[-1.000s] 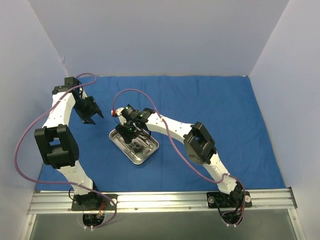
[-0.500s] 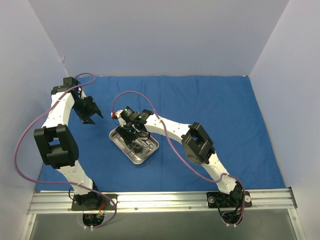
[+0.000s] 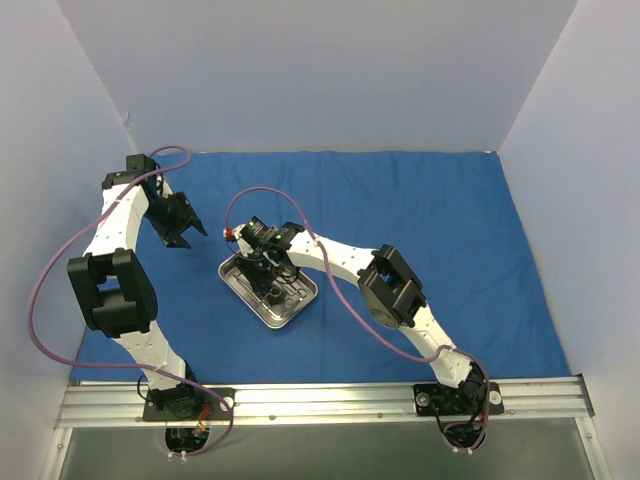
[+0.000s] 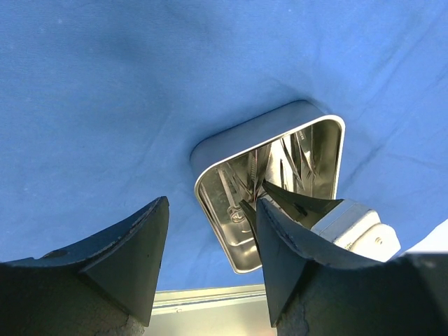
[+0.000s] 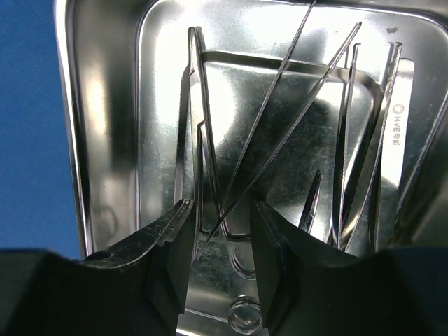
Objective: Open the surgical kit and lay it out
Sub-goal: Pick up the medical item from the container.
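Note:
The blue cloth wrap (image 3: pixel 430 230) lies spread flat over the table. On it, left of centre, sits the steel tray (image 3: pixel 243 297), with several thin metal instruments (image 5: pixel 280 140) lying crossed inside it (image 5: pixel 105 105). My right gripper (image 3: pixel 268 278) reaches down into the tray. Its jaws (image 5: pixel 220 206) stand a narrow gap apart, straddling the crossed shafts of two thin instruments without clamping them. My left gripper (image 3: pixel 180 238) hangs open above bare cloth (image 4: pixel 140 84) to the left of the tray (image 4: pixel 238 245), holding nothing (image 4: pixel 212 203).
A metal rail (image 3: pixel 320 400) carrying both arm bases runs along the near edge. Pale walls close in the left, back and right sides. The right arm's purple cable (image 3: pixel 262 186) loops above the tray.
The right gripper's jaws have narrowed around the instruments in the tray, and that arm has shifted slightly left. The left arm has not moved.

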Action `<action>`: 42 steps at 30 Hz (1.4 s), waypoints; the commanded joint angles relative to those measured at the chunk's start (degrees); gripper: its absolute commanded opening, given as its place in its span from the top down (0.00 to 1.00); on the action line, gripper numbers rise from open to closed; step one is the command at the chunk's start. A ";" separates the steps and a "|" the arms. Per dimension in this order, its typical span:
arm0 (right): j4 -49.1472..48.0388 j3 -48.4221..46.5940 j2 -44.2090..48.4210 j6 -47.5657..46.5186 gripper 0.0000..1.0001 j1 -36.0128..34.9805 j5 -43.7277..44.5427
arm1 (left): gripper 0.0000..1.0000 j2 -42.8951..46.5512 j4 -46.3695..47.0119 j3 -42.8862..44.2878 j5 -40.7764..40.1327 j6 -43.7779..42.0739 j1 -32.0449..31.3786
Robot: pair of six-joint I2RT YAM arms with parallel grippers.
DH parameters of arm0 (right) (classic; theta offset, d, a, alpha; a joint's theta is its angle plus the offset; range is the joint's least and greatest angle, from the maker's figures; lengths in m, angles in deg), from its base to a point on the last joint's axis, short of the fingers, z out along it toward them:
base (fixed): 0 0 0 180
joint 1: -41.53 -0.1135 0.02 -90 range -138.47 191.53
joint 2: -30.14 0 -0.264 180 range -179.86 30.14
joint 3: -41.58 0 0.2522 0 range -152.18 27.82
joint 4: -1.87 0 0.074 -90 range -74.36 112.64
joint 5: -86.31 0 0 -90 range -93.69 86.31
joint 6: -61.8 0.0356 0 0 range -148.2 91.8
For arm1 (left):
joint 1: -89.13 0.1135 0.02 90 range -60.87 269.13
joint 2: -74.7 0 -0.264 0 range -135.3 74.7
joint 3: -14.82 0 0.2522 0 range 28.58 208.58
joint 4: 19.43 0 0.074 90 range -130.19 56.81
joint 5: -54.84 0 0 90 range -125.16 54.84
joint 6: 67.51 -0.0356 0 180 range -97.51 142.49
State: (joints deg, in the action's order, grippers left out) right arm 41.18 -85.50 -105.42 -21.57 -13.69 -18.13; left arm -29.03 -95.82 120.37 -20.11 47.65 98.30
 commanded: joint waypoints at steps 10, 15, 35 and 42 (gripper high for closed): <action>1.44 -0.85 -0.22 0.75 0.72 -0.06 -0.33 | 0.38 3.00 1.63 -0.29 1.47 -0.73 0.41; 1.44 -0.76 -0.31 0.92 0.75 0.20 -0.42 | 0.39 3.00 1.72 -0.29 1.56 -0.73 0.50; 1.97 0.82 3.38 -0.13 1.00 1.17 2.83 | 0.38 2.65 2.07 -0.38 1.30 -0.65 0.59; 2.23 2.83 7.68 0.57 1.00 2.57 5.38 | 0.38 1.51 1.90 0.67 0.95 -0.47 0.85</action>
State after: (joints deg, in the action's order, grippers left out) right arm 41.63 -83.84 -104.05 -20.78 -12.38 -15.55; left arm -29.03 -95.52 119.89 -19.72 47.68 98.45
